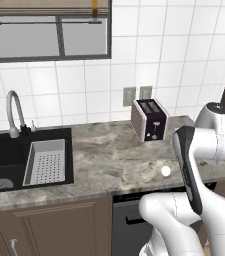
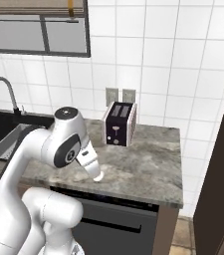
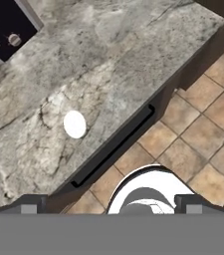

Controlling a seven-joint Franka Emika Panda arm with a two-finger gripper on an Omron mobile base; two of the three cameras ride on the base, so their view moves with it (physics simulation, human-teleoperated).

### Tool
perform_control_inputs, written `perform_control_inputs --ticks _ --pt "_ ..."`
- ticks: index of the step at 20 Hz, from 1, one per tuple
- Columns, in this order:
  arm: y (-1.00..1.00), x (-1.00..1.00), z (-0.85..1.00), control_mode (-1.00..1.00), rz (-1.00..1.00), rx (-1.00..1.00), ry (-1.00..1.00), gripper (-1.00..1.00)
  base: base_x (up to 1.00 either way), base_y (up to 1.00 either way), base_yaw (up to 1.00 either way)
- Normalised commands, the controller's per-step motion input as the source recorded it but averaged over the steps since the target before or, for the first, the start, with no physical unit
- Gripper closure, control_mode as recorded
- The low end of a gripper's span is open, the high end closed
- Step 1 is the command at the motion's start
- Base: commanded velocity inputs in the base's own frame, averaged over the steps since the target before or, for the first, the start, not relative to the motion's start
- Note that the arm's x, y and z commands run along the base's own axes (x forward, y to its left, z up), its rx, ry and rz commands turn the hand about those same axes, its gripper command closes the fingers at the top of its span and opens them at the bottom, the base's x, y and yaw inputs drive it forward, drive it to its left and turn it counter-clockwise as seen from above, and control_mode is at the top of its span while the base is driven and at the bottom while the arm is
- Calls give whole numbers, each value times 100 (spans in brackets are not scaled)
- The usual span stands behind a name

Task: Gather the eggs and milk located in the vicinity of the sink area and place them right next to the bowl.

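Pincer (image 3: pixel 111 203) spread wide and empty, its two dark tips (image 3: pixel 30 204) standing far apart at the bottom of the hand view, poised high above the front edge of the marble surface (image 3: pixel 44 64) and looking straight down. Held nothing. Saw one small white egg (image 3: pixel 74 124) lying alone on the surface, up and left of the pincer in the hand view, well apart from both tips and touched by nothing. Same egg (image 1: pixel 166 171) seen in the left base view near the surface's front edge, just beside the dark forearm; in the right base view, egg (image 2: pixel 98 177) partly hidden behind the arm's white link. Black-and-silver toaster (image 1: pixel 149 120) stood farther back from the egg, near the tiled wall, showing as a dark corner (image 3: pixel 6 25) at the top left of the hand view. Black sink basin (image 1: pixel 14 160) with curved grey faucet (image 1: pixel 14 112) and grey perforated tray (image 1: pixel 45 161) lay far off to the left. Dark dishwasher handle (image 3: pixel 113 149) and tan floor tiles (image 3: pixel 203 124) ran directly below the pincer.
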Motion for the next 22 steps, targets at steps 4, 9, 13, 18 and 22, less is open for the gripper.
perform_control_inputs --ticks 4,9,13,18,22 --pt "-14 1 0 -100 9 1 0 -100 0 0 0" --pt "0 20 -1 -100 7 0 1 -100 0 0 0" --pt "0 18 -12 -100 4 0 0 -100 0 0 0" --pt "0 19 -22 -100 2 0 1 -100 0 0 0" --pt "0 18 -33 -100 1 0 5 -100 0 0 0"
